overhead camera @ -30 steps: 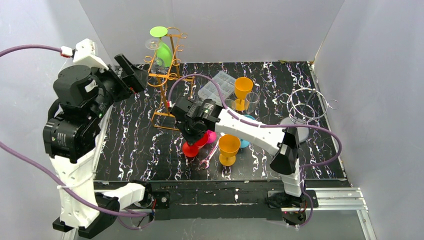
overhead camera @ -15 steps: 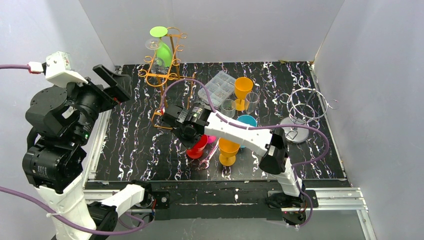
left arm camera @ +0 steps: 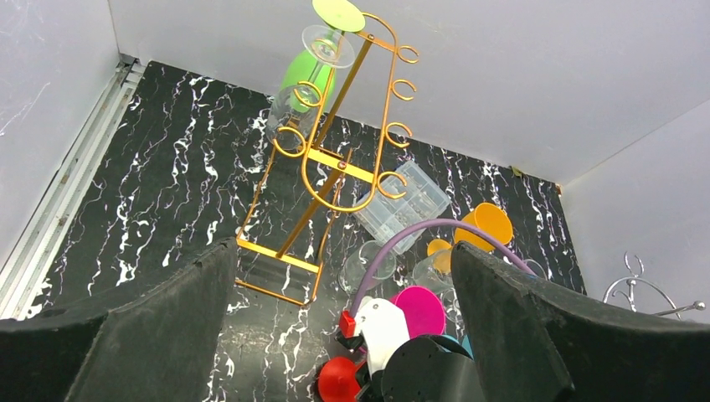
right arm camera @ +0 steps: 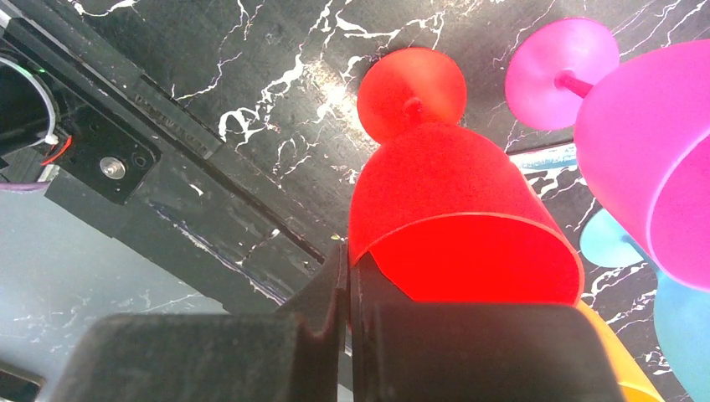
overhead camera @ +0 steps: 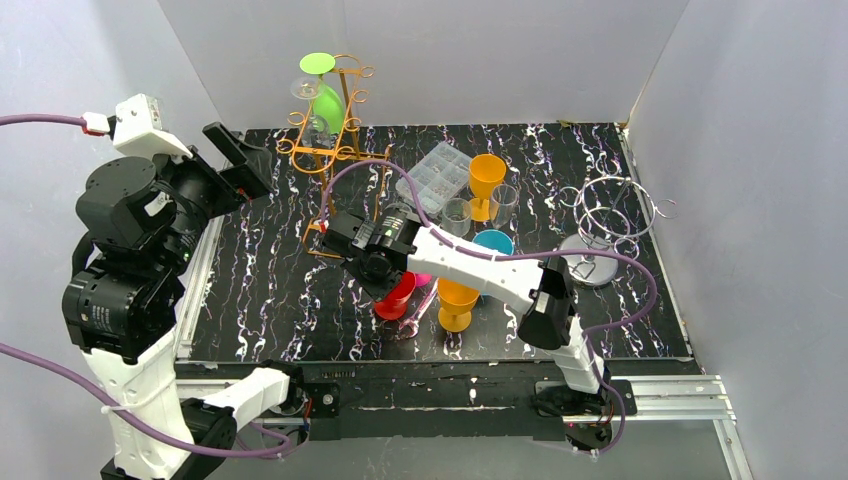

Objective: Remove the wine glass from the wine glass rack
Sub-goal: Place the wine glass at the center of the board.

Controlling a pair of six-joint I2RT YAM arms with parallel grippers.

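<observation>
Right wrist view: right gripper (right arm camera: 347,268) clamps the red wine glass (right arm camera: 435,184) by its rim, tilted over the table (right arm camera: 251,67). Stand it upright before letting go. Left gripper (left arm camera: 342,251) is spread, facing the wine glass rack (left arm camera: 343,165); a green wine glass (left arm camera: 306,75) hangs there.

A robotics lab test cell: plain grey panels (overhead camera: 500,50) box in a black marbled bench (overhead camera: 260,290) on its left, far and right sides. A left arm (overhead camera: 130,300) and a right arm (overhead camera: 490,268) are bolted by an aluminium rail (overhead camera: 660,392) at the near edge, trailing purple cables (overhead camera: 40,119). Bright plastic goblets (overhead camera: 458,298) crowd the middle.
</observation>
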